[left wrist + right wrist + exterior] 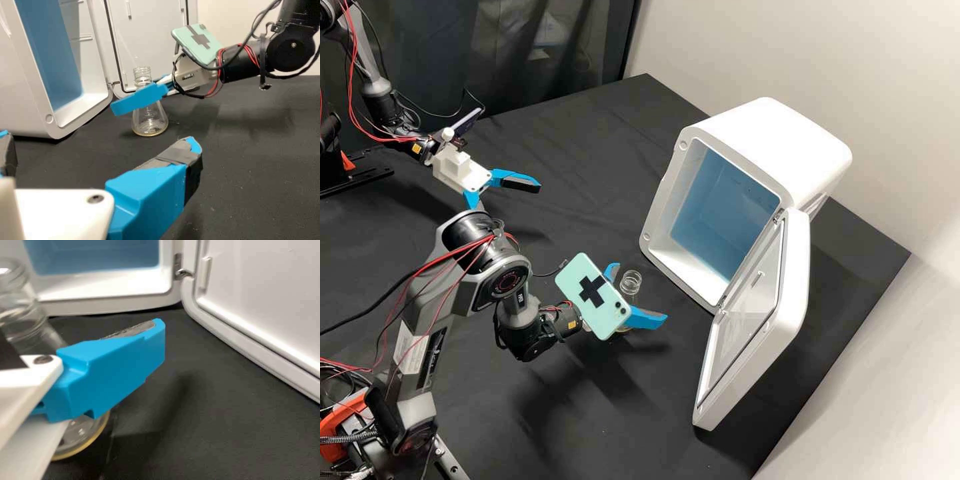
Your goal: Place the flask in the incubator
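While working down from the black surface, noting the white incubator standing at the right of the frame, mouth facing the centre, door hanging open toward the lower right. Worrying first about that door: jutting out close beside the likely travel line, probably getting clipped by a finger or by the glass on any wide swing. Seeing the left hand hovering at the upper left, fingers spread and carrying nothing, well apart from the rest. Seeing the right hand at the centre, fingers parted and straddling the flask, apparently not yet pinching it. Finding the flask standing upright on the surface, just before the incubator's mouth. Fearing an off-centre closing: one finger arriving first, nudging or tipping the smooth, cone-shaped glass. Fearing also a grip slipping on the neck, and the base catching on the mouth's raised rim while going in.
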`<act>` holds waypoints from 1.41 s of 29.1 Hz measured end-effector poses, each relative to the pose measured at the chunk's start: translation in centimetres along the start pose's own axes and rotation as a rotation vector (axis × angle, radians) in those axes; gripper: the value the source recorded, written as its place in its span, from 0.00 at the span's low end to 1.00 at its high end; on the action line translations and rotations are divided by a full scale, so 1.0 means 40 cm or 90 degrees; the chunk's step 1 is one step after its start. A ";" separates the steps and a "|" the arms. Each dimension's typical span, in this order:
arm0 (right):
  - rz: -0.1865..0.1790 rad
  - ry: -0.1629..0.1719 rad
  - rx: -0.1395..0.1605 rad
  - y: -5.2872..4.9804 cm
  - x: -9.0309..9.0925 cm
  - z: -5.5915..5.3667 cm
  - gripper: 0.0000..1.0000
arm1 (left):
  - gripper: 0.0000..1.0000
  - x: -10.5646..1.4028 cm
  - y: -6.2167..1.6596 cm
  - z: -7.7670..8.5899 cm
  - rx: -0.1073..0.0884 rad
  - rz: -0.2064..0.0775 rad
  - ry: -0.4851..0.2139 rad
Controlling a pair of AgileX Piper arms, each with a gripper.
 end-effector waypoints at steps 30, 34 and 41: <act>0.013 -0.011 0.004 0.013 0.012 0.013 0.00 | 1.00 -0.003 0.001 -0.010 -0.001 0.002 0.010; 0.014 -0.012 0.005 0.013 0.012 0.013 0.00 | 1.00 -0.003 0.001 -0.010 -0.001 0.002 0.011; 0.011 -0.009 0.008 0.009 0.012 0.009 0.00 | 1.00 -0.004 0.002 -0.013 -0.002 0.002 0.014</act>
